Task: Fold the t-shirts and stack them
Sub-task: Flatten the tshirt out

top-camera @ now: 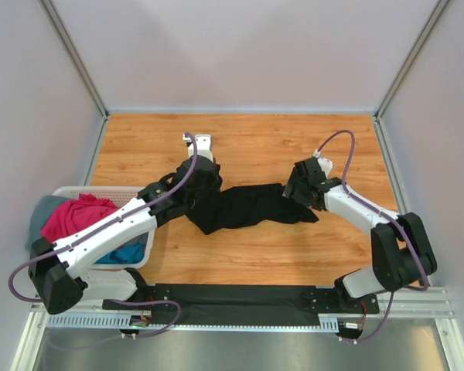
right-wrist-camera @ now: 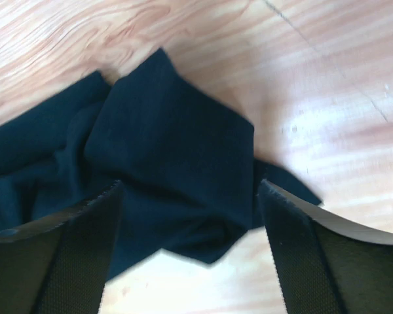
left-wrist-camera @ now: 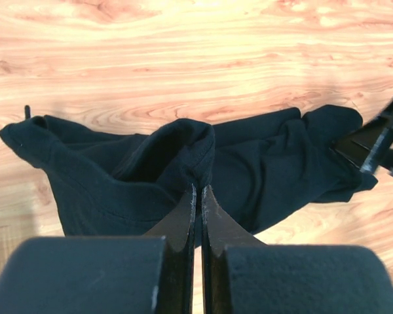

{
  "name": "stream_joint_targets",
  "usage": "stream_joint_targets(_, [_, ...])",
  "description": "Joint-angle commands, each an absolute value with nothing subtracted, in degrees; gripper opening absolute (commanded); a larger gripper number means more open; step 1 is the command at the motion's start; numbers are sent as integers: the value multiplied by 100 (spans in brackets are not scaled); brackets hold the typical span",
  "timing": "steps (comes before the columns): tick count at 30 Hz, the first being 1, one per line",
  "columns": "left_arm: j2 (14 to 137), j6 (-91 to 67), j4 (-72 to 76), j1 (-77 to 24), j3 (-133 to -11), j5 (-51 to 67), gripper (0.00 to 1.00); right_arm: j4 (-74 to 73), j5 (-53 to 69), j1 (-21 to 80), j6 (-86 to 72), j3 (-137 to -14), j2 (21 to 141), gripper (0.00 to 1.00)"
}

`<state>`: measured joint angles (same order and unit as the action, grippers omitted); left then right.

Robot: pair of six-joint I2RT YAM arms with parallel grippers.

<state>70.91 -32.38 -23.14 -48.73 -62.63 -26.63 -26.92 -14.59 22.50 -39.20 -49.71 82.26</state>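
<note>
The black t-shirt (top-camera: 243, 207) lies crumpled in a long heap in the middle of the wooden table (top-camera: 255, 139). My left gripper (top-camera: 203, 183) is shut on a raised fold at its left end; the left wrist view shows the jaws (left-wrist-camera: 200, 190) pinching the black cloth (left-wrist-camera: 118, 176). My right gripper (top-camera: 300, 193) is open over the shirt's right end, its fingers (right-wrist-camera: 85, 229) on either side of the cloth (right-wrist-camera: 170, 157). The magenta-pink shirt (top-camera: 73, 216), the bright blue one (top-camera: 127, 253) and the grey one (top-camera: 40, 212) are in the basket.
The white slotted basket (top-camera: 127, 193) stands at the left edge of the table, under my left arm. A black strip (top-camera: 232, 303) lies along the near edge by the arm bases. Walls close the table at the back and both sides.
</note>
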Motion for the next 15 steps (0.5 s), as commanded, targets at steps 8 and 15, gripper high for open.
stream_joint_targets(8, [6820, -3226, -2294, -4764, -6012, -3383, 0, -2267, -2205, 1987, -3885, -5422, 9089, 3])
stream_joint_targets(15, [7189, -2744, -1899, -3448, -6661, -2208, 0, -2635, -2224, 1206, -3305, -6449, 8543, 0])
